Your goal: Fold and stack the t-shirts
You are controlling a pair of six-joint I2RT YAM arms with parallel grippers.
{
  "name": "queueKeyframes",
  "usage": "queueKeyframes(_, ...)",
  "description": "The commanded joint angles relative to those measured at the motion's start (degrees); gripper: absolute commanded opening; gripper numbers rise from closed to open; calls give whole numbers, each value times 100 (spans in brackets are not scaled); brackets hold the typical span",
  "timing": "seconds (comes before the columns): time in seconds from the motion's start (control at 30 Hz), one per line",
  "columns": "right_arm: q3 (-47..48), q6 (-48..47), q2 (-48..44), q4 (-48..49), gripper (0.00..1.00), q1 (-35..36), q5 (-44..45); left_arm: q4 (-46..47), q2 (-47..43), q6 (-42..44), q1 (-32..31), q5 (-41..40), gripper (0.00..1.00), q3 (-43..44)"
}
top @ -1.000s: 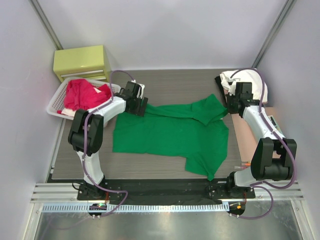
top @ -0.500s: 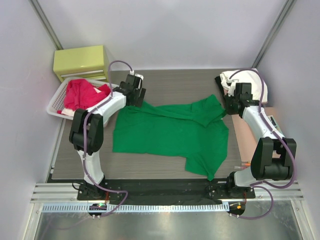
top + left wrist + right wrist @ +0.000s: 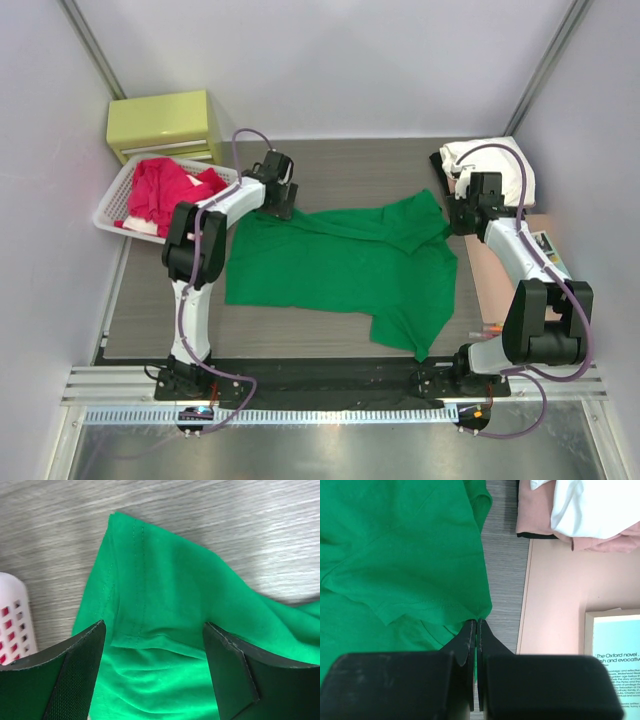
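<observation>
Here, green shirt (image 3: pixel 340 265): spread creased across the middle of the table (image 3: pixel 350 165).
Left gripper (image 3: pixel 281 200): at the shirt's 10 o'clock corner; fingers (image 3: pixel 75 670) released, standing wide either side of a stitched hem.
Right gripper (image 3: pixel 462 215): at the shirt's 2 o'clock edge; fingers (image 3: pixel 470 645) clenched, pinching the sleeve hem.
Red shirts (image 3: pixel 165 188): heaped in the white basket (image 3: pixel 108 215), table's 10 o'clock.
Folded stack (image 3: pixel 495 165): white over pale pink, table's 2 o'clock.
Book (image 3: pixel 615 645): teal cover, just beside the stack, toward 5 o'clock.
</observation>
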Motion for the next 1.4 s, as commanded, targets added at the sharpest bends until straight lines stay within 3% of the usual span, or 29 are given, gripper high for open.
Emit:
queueKeyframes(0.0,-85,-79,-250,259,1,4,-142,-346,125,-202,117,569,80,314)
queueKeyframes(0.17,-181,-105,-206,329,1,4,-107,-382,38,-272,187,736,73,358)
queueKeyframes(0.2,-190,-105,-197,355,1,4,-116,-382,12,-281,187,727,57,349)
queueKeyframes(0.27,-182,-79,-162,364,1,4,-151,-390,11,-281,196,710,41,349)
queueKeyframes(0.3,-173,-61,-162,364,1,4,-168,-390,11,-290,196,683,2,349)
queueKeyframes(0.63,-217,-87,-144,382,1,4,-195,-452,-6,-176,205,455,0,341)
queueKeyframes(1.1,-59,-131,-531,57,1,4,-212,-22,-1298,281,205,314,0,-556)
queueKeyframes(1.37,-15,-149,-794,-154,1,4,-239,-109,-1395,272,205,323,0,-582)
